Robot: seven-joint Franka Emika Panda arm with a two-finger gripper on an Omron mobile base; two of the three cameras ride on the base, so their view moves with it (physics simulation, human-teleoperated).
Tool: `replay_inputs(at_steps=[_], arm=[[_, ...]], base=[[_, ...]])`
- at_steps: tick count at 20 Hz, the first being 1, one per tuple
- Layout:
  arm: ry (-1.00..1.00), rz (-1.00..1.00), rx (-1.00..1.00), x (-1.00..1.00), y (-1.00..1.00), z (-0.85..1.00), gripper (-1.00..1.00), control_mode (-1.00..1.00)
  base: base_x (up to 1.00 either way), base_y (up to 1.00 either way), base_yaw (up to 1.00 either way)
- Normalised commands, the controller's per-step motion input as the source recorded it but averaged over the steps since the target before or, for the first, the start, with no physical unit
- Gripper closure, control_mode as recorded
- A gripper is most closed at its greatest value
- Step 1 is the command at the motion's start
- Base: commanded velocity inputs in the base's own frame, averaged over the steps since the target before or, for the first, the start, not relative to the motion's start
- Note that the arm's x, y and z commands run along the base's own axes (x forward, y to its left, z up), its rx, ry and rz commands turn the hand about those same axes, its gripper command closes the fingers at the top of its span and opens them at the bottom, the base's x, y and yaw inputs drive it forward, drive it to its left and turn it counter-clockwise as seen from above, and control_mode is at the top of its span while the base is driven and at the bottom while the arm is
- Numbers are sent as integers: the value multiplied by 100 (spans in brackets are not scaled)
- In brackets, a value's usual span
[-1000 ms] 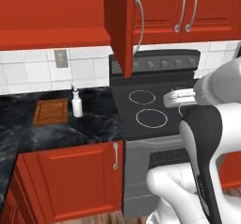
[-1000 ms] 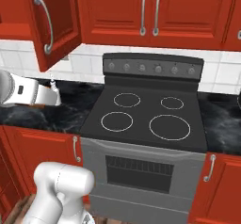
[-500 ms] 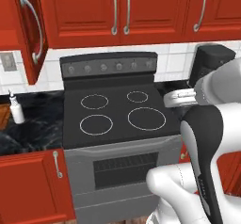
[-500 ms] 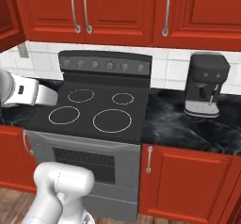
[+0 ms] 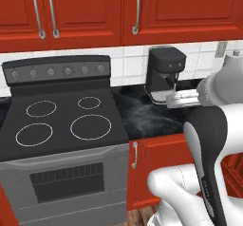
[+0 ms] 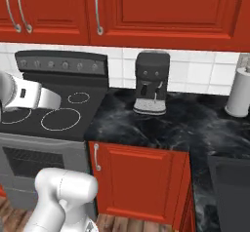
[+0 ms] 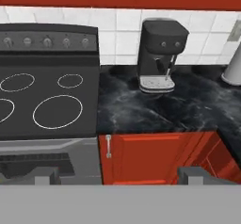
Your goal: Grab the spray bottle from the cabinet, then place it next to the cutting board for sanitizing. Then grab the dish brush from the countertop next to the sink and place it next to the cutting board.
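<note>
While my tool (image 7: 117, 176) hangs spread and empty, its tips cut off at the hand view's bottom, the black marble surface (image 7: 179, 110) lies beyond. A coffee machine (image 7: 159, 56) stands at its back. Rightward, the right base view catches a dark sink edge (image 6: 229, 187), cropped, and a white roll (image 6: 239, 92).

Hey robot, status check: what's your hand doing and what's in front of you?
Gripper open, holding nothing. Countertop ahead, beside the stove. Coffee machine standing against the wall.
</note>
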Motion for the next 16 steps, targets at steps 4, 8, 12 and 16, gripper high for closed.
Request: replay_inputs(at_steps=[4, 8, 12, 16], arm=[[0, 0, 0, 0, 0, 0, -100, 100], [0, 0, 0, 0, 0, 0, -100, 100], [0, 0, 0, 0, 0, 0, -100, 100], [0, 0, 0, 0, 0, 0, -100, 100]], base=[[0, 10, -58], [0, 49, -83], [0, 31, -88], [0, 4, -94]])
